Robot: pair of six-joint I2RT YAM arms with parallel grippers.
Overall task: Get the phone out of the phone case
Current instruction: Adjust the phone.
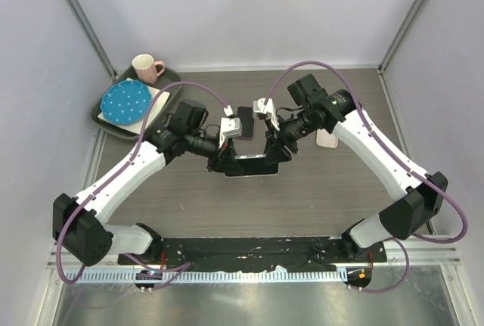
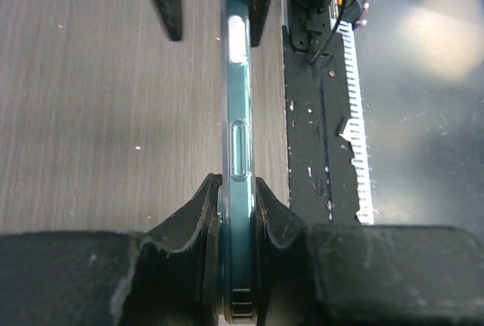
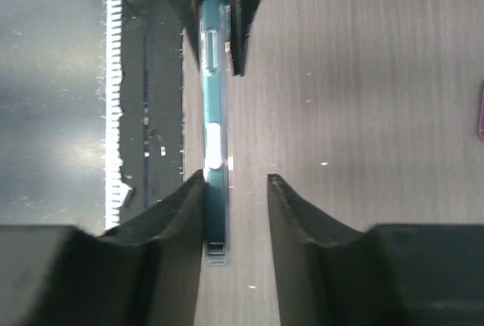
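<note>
A teal phone in a clear case (image 1: 249, 166) is held on its long edge in the air between my two grippers. My left gripper (image 1: 224, 161) is shut on its left end; in the left wrist view both pads press the cased phone (image 2: 238, 137) at the gripper (image 2: 238, 190). My right gripper (image 1: 274, 153) is open around the right end. In the right wrist view the phone (image 3: 214, 137) lies against one finger of that gripper (image 3: 236, 182), with a clear gap to the other finger.
A dark tray (image 1: 173, 91) at the back left holds a blue dotted plate (image 1: 125, 101) and a pink cup (image 1: 147, 68). A dark phone (image 1: 243, 123) lies behind the grippers. A pale phone-shaped thing (image 1: 327, 138) lies to the right, under the right arm.
</note>
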